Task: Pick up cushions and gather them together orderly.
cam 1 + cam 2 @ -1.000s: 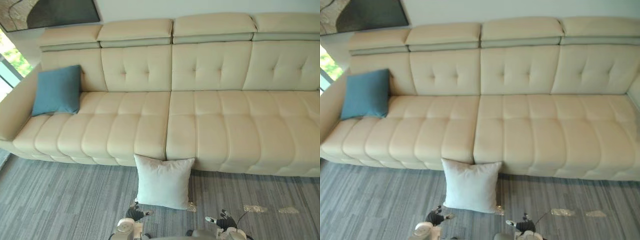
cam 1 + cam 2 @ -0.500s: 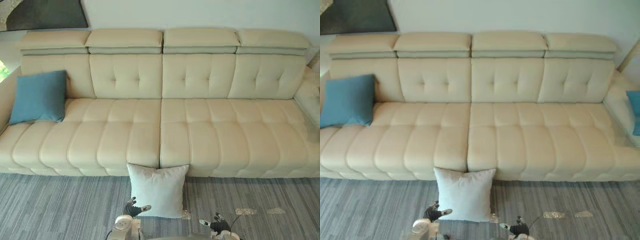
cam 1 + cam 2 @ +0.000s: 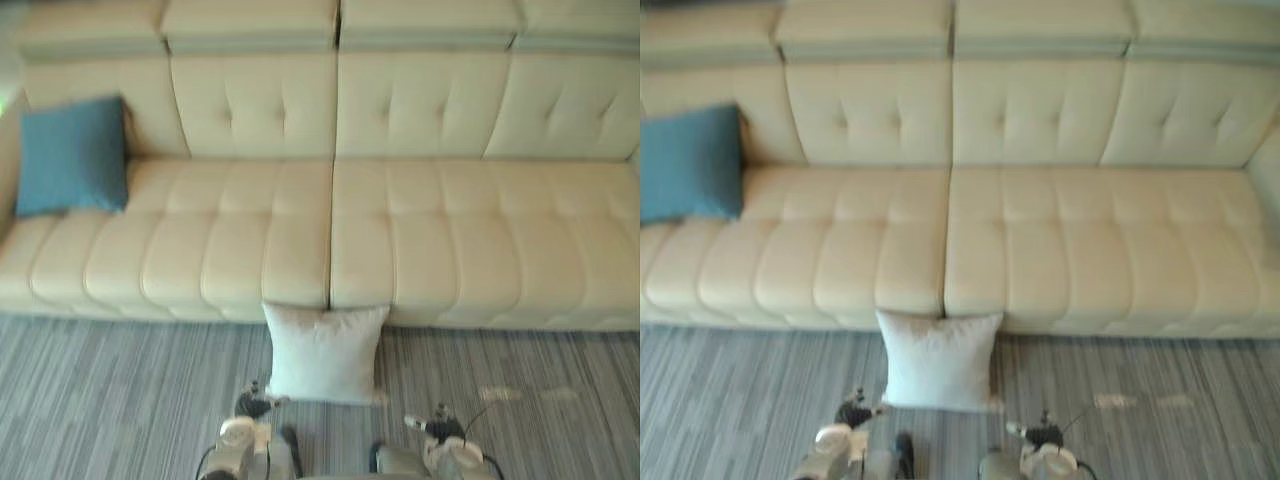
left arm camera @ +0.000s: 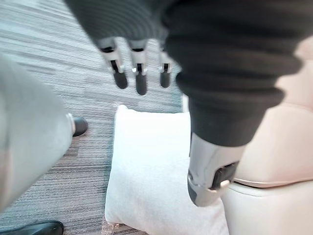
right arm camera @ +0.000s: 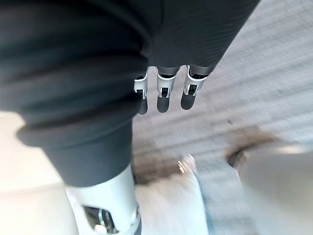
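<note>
White cushion leans against sofa; left hand, right hand fingers spread, empty.

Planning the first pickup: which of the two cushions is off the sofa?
The white cushion: it stands on the floor, leaning against the front of the sofa. The blue cushion sits on the seat at the left end.

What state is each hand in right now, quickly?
Left hand: open, holding nothing.
Right hand: open, holding nothing.
</note>
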